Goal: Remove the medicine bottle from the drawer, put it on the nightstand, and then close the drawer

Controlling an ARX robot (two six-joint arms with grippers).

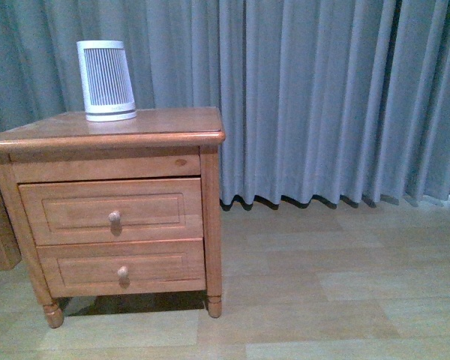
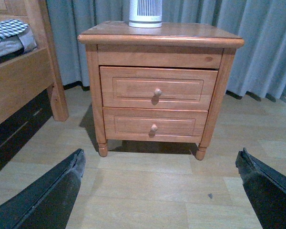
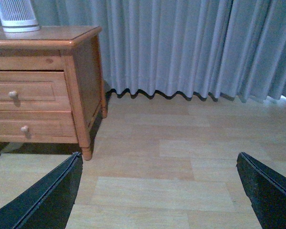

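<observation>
The reddish-brown nightstand (image 1: 150, 124) stands at the left of the front view, and shows in the left wrist view (image 2: 162, 36) and right wrist view (image 3: 81, 62). Its upper drawer (image 1: 67, 214) is shut, with one round knob (image 1: 115, 217); it also shows in the left wrist view (image 2: 128, 88) and right wrist view (image 3: 33, 90). The medicine bottle is hidden. My left gripper (image 2: 159, 164) is open and empty, over the floor in front of the nightstand. My right gripper (image 3: 157, 164) is open and empty, over the floor to the nightstand's right. Neither arm shows in the front view.
A white ribbed appliance (image 1: 105, 81) stands on the nightstand top. The shorter lower drawer (image 1: 75, 271) is shut. A wooden bed frame (image 2: 19, 81) stands left of the nightstand. Grey curtains (image 1: 330, 97) hang behind. Pale wood floor (image 1: 330, 285) stretches to the right.
</observation>
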